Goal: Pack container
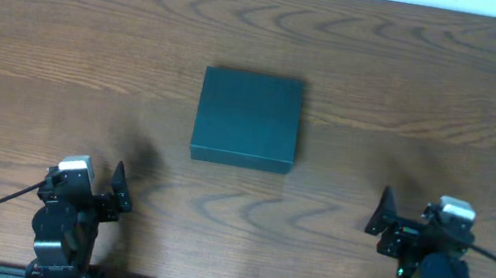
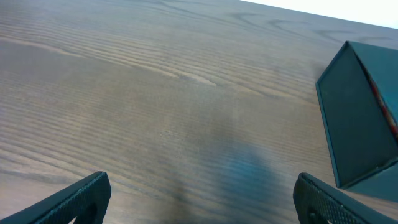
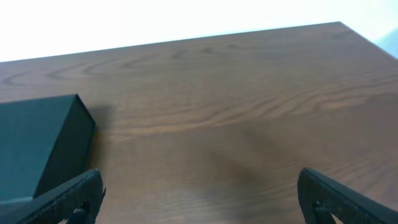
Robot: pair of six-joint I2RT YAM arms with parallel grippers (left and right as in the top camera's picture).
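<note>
The container (image 1: 247, 119) is a matte dark teal-black rectangular box, lid shut, lying flat at the middle of the wooden table. It also shows at the right edge of the left wrist view (image 2: 364, 112) and at the left edge of the right wrist view (image 3: 37, 143). My left gripper (image 1: 117, 189) is open and empty near the front left, well short of the box; its fingers frame bare wood (image 2: 202, 199). My right gripper (image 1: 381, 213) is open and empty near the front right; its fingers also frame bare wood (image 3: 199, 199). No snack packets are in view.
The wooden table (image 1: 433, 88) stretches wide to both sides of the box and behind it. Its far edge runs along the top of the overhead view. Both arm bases sit at the front edge.
</note>
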